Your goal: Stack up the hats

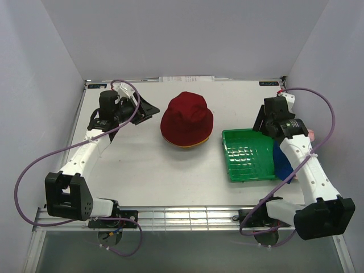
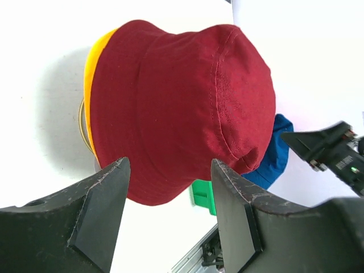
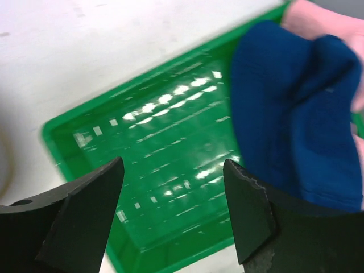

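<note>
A dark red hat point(image 1: 186, 118) sits on top of a yellow hat point(image 1: 185, 145) at the table's middle. In the left wrist view the red hat point(image 2: 182, 108) covers all but the yellow hat's edge point(image 2: 91, 79). My left gripper point(image 1: 149, 108) is open and empty, just left of this stack, not touching it point(image 2: 169, 165). A blue hat point(image 1: 282, 162) lies at the right edge of the green tray, with a pink hat point(image 1: 311, 133) behind it. My right gripper point(image 1: 260, 126) is open and empty above the tray point(image 3: 173, 164), left of the blue hat point(image 3: 296, 114). A grey hat's edge shows under the yellow hat.
The green plastic tray point(image 1: 247, 153) stands right of the stack and shows below my right gripper point(image 3: 170, 142). The grey hat's thin gold brim edge peeks out under the yellow hat. White walls enclose the table on three sides.
</note>
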`<action>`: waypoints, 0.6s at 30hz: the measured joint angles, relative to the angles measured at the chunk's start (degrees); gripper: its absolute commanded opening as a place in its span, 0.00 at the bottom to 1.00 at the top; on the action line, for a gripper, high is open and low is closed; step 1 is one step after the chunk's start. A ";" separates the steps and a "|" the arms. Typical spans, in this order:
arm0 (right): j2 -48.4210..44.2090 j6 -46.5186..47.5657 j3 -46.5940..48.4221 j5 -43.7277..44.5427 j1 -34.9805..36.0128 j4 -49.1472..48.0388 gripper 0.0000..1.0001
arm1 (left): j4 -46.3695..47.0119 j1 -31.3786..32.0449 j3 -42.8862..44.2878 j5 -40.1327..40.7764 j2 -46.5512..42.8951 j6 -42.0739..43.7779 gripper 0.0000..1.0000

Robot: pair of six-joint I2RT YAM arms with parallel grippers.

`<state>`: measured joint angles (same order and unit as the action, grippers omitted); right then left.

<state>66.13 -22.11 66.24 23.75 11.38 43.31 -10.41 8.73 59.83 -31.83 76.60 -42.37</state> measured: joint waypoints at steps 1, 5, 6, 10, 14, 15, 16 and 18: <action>0.15 0.04 -0.61 3.10 -0.46 0.83 0.79 | 0.00 0.00 0.02 -0.31 0.00 0.00 0.69; 3.10 0.42 -1.11 11.17 -2.47 2.51 0.82 | -0.70 0.00 0.02 -1.18 0.00 -0.09 0.69; 4.13 0.50 -1.09 12.70 -3.06 2.78 0.82 | -0.94 0.00 0.02 -1.33 0.00 -0.09 0.69; 7.39 0.22 -0.22 16.52 -5.46 3.96 0.83 | -1.88 0.00 0.00 -1.62 -0.07 -0.04 0.69; 8.74 -0.17 3.58 17.97 -6.95 4.46 0.86 | -2.60 0.00 0.02 -1.66 -0.11 -0.13 0.69; 9.07 -0.24 4.66 18.40 -7.32 4.46 0.87 | -2.84 0.02 0.02 -1.64 -0.11 -0.22 0.69; 9.33 -0.26 5.40 18.67 -7.58 4.42 0.87 | -3.06 0.02 0.02 -1.62 -0.11 -0.28 0.69; 9.92 -0.35 6.56 19.10 -8.44 4.37 0.88 | -3.41 0.07 0.02 -1.57 -0.11 -0.28 0.69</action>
<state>76.05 -22.46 72.79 42.85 2.94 47.68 -13.82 8.80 59.86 -33.41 76.49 -42.65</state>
